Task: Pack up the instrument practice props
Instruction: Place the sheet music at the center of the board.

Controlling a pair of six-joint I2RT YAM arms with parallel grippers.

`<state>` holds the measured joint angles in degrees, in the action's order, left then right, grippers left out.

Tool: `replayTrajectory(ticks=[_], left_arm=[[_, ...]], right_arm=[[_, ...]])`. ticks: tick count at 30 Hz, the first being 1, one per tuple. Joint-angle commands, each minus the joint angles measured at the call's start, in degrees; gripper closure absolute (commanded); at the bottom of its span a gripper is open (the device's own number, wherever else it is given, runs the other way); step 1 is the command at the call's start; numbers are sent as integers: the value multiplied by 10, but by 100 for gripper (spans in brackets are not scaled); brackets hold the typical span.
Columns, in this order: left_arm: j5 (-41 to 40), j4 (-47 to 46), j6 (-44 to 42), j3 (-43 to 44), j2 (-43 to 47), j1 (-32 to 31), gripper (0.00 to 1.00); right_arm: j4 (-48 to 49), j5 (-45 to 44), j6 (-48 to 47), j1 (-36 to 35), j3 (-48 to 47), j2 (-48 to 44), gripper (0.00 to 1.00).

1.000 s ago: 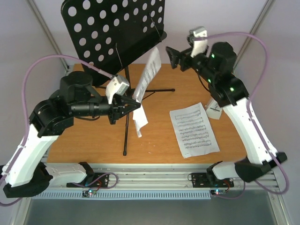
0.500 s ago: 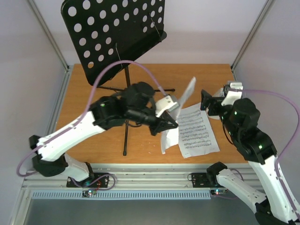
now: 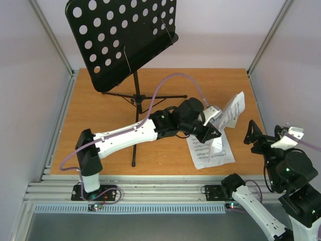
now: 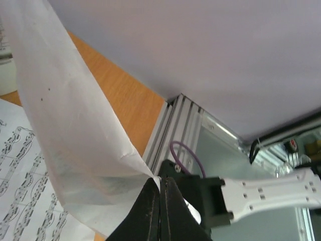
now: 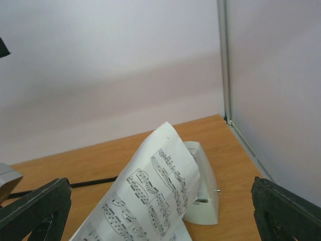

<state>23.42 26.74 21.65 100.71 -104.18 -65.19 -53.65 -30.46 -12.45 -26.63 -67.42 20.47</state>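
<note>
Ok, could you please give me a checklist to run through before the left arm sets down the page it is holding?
1. Left gripper shut on the held sheet: ok.
2. Held sheet over the flat sheet on the table: ok.
3. Right gripper open, apart from both pages: ok.
4. Metronome clear of the held sheet: cannot tell, the page partly hides it.
5. Left arm clear of the music stand legs: cannot tell.

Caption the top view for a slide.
Left gripper holds a sheet above another page; right gripper open.
</note>
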Motion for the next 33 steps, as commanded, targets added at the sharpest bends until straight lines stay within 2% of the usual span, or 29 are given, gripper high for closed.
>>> replayTrajectory(ticks=[1,5,10,14,19,25,33], left_arm=[[-46,-220,97,-85,-13,1,99],[-135,-350,175,-229,-20,14,99],[-139,-492,289,-345,-59,34,99],[-135,-510,307,-376,-75,33,99],[-171,-490,289,-417,-39,33,99],[-195,-499,305,-474,-3,30,99],[-205,-505,352,-482,32,-6,99]], right_arm=[[-41,-34,4,1,-6,-19,2],[-55,-31,5,1,-3,-9,1],[-57,-19,5,1,8,2,2],[-52,-13,10,1,14,7,1],[-41,-4,15,1,26,14,1],[-25,-3,14,1,45,27,2],[-23,-5,13,1,51,31,2]])
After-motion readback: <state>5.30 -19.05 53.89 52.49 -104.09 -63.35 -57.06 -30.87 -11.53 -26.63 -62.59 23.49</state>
